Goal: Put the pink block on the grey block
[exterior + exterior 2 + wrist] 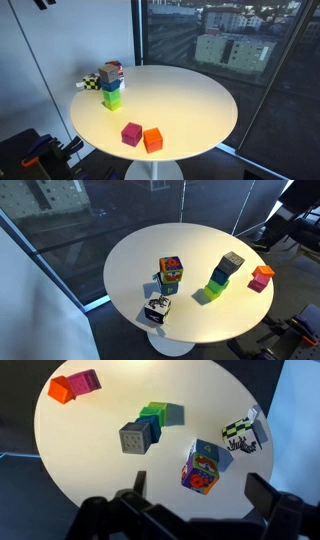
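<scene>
Pink block (85, 380) touching orange cube (62, 390) on white table (90, 465), grey block (133, 437) well apart, tool (198, 483) spread wide, empty

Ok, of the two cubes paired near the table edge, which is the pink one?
The pink block: the magenta one, nearer the lime-green cube. Its neighbour, farther from that cube, is the orange cube.
</scene>
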Controlling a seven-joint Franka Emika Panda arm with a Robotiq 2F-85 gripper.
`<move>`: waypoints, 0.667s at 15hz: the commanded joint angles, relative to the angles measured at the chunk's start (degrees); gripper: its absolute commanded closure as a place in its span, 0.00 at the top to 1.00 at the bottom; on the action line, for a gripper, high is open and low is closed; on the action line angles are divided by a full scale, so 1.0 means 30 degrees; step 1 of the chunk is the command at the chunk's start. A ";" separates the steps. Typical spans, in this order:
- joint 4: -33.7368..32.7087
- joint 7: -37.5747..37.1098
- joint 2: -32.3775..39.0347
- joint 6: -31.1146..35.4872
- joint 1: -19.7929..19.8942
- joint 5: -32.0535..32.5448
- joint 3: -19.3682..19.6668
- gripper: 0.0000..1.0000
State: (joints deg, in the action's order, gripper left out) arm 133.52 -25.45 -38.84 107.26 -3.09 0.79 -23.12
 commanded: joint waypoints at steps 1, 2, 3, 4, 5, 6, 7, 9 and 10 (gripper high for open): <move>-0.0048 -0.0231 0.0120 -0.0035 -0.0416 0.0260 0.0293 1.00; -0.0051 -0.0231 0.0113 -0.0035 -0.0415 0.0260 0.0291 1.00; -0.0052 -0.0231 0.0113 -0.0035 -0.0415 0.0260 0.0291 1.00; -0.0052 -0.0231 0.0113 -0.0034 -0.0415 0.0260 0.0291 1.00; -0.0052 -0.0231 0.0113 -0.0034 -0.0415 0.0260 0.0291 1.00; -0.0052 -0.0231 0.0113 -0.0034 -0.0415 0.0260 0.0291 1.00; -0.0054 -0.0198 0.0129 0.0070 -0.0346 0.0365 0.0319 1.00; -0.0212 -0.0198 0.0262 0.0117 -0.0155 0.0503 0.0499 1.00; -0.0304 -0.0184 0.0292 0.0155 -0.0079 0.0550 0.0646 1.00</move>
State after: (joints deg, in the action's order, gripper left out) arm 133.55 -25.45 -38.75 107.30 -3.09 1.11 -22.76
